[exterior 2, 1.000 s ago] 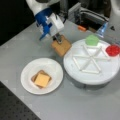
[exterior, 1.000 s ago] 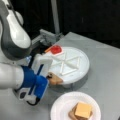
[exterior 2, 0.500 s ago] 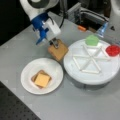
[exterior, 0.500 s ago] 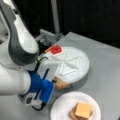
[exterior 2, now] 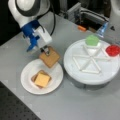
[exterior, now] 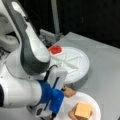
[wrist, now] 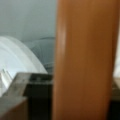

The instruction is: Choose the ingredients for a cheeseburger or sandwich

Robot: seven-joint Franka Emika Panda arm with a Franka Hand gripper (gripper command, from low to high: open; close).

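In a front view the gripper (exterior: 65, 92) sits below the blue wrist at the far-left edge of the small white plate (exterior: 95, 101), clenched on a tan-brown toast square (exterior: 69, 93) of which only a corner shows. On that plate lies the started sandwich (exterior: 81, 111), with the yellow-orange cheese square (exterior: 83, 110) on top. The round divided tray (exterior: 81, 67) behind it carries the red disc (exterior: 56, 49) at its far-left rim.

In a front view the gripper (exterior 2: 45, 50) grasps the toast square (exterior 2: 49, 58) by its far corner, the piece hanging tilted over the plate's (exterior 2: 28, 85) far-right rim. The stack (exterior 2: 41, 79) so far is 1 toast with cheese (exterior 2: 42, 80) above; whether a patty lies between them I cannot tell. The top toast is not yet placed. On the tray (exterior 2: 100, 77), the green leaf piece (exterior 2: 92, 40) and red disc (exterior 2: 112, 50) rest unused at the far edge.

In the wrist view the toast (wrist: 85, 60) fills the middle, upright between the jaws, with the tray's white rim (wrist: 15, 57) at left.
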